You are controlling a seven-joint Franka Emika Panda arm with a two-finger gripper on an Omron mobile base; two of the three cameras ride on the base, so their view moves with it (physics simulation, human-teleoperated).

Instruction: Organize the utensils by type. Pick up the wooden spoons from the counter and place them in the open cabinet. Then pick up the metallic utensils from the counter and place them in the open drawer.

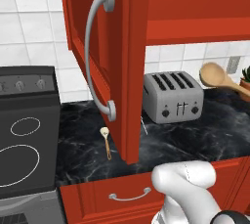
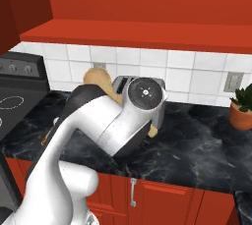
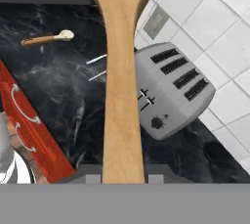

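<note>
My gripper (image 3: 123,177) is shut on a light-tan wooden spoon (image 3: 121,71), whose handle runs up from between the fingers. That spoon (image 1: 216,76) hangs in the air just right of the toaster, below the open cabinet's shelf (image 1: 195,27). A second, smaller wooden spoon (image 1: 105,140) lies on the black marble counter (image 1: 195,140) beside the open cabinet door (image 1: 97,47); the hand view has it as the small spoon (image 3: 49,38) at upper left. Two thin silvery utensils (image 3: 96,59) lie on the counter near the toaster. The red drawer front (image 1: 122,196) sits below the counter edge.
A silver four-slot toaster (image 1: 173,96) stands against the tiled wall. A black stove (image 1: 24,140) is on the left. A potted plant (image 2: 242,108) stands at the right end of the counter. In the right base view my arm (image 2: 113,121) covers most of the toaster.
</note>
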